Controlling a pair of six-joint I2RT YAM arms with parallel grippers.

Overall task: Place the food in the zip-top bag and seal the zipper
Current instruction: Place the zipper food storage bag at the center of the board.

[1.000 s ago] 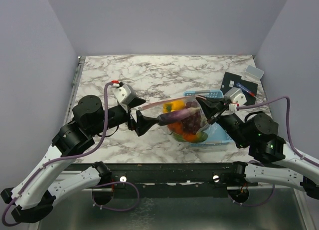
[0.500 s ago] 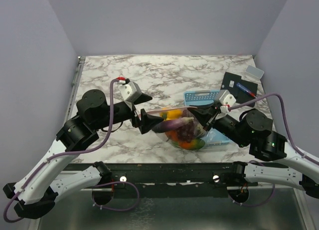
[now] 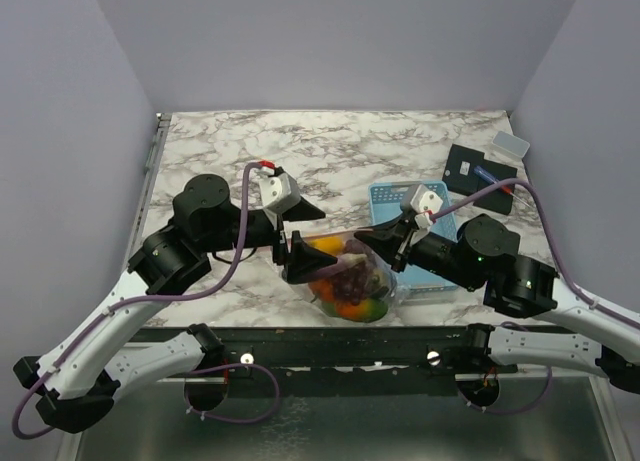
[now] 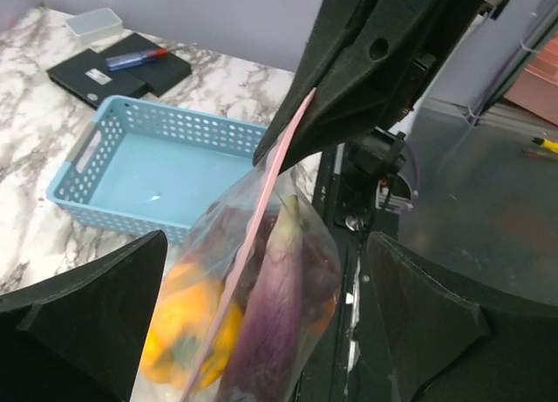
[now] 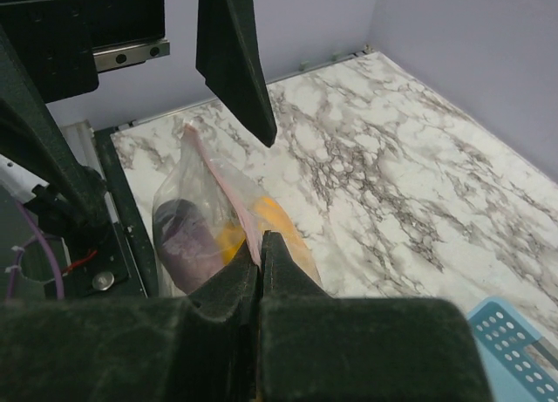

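Your right gripper (image 5: 261,254) pinches one end of the zipper (image 4: 261,210), holding the zip-top bag (image 3: 348,281), food (image 4: 279,306) inside, by the table (image 3: 250,151) near edge. Your left gripper (image 3: 300,258) straddles the strip, fingers (image 4: 78,306) spread: close squarely on it, then slide away evenly

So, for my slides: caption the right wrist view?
Right claw pinches the pink zipper of the filled bag, marble table behind.
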